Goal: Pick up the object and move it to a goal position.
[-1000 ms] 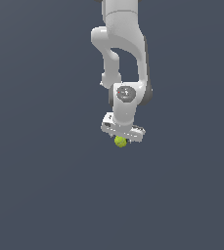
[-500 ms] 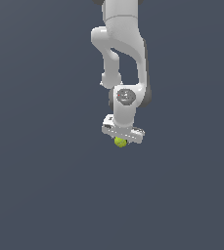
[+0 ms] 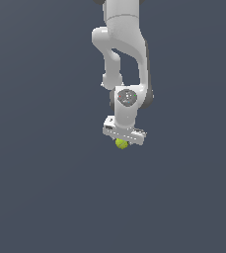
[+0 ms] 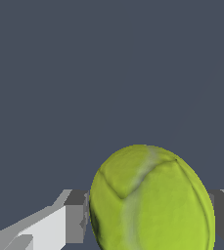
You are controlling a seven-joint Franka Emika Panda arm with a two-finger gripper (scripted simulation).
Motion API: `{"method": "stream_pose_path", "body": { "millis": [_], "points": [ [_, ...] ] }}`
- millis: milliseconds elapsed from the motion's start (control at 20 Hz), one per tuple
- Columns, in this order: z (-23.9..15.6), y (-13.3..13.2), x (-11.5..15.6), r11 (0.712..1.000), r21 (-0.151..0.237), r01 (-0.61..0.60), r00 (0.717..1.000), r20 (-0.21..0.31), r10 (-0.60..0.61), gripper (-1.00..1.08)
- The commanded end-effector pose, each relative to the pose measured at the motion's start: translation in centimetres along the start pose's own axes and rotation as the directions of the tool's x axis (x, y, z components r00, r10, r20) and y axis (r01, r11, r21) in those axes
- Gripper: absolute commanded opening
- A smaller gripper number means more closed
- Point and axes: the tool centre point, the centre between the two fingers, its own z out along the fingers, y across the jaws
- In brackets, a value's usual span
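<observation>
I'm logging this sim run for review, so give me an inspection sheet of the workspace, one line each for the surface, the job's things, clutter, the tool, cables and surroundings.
Surface: plain dark grey-blue all over; no edge or marking seen.
Job's things: yellow-green ball with a pale seam, sitting between the tool's fingers; no goal marker seen.
Clutter: nothing seen.
Tool: white tool pointing down, shut on the ball; a finger shows on each side of the ball in the wrist view.
Cables: nothing seen.
Surroundings: only the white arm coming down from the top of the exterior view.
</observation>
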Motion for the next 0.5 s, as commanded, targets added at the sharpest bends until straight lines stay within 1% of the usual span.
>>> {"method": "stream_pose_path", "body": {
  "millis": [0,250,450],
  "points": [
    [-0.5,-0.1,0.0,1.0,0.001,0.0,1.0,-0.002,0.0,-1.0],
    [-2.4,-0.3,-0.3,1.0,0.001,0.0,1.0,-0.002,0.0,-1.0],
    [-5.0,-0.7,-0.8,1.0,0.001,0.0,1.0,-0.002,0.0,-1.0]
  ]
}}
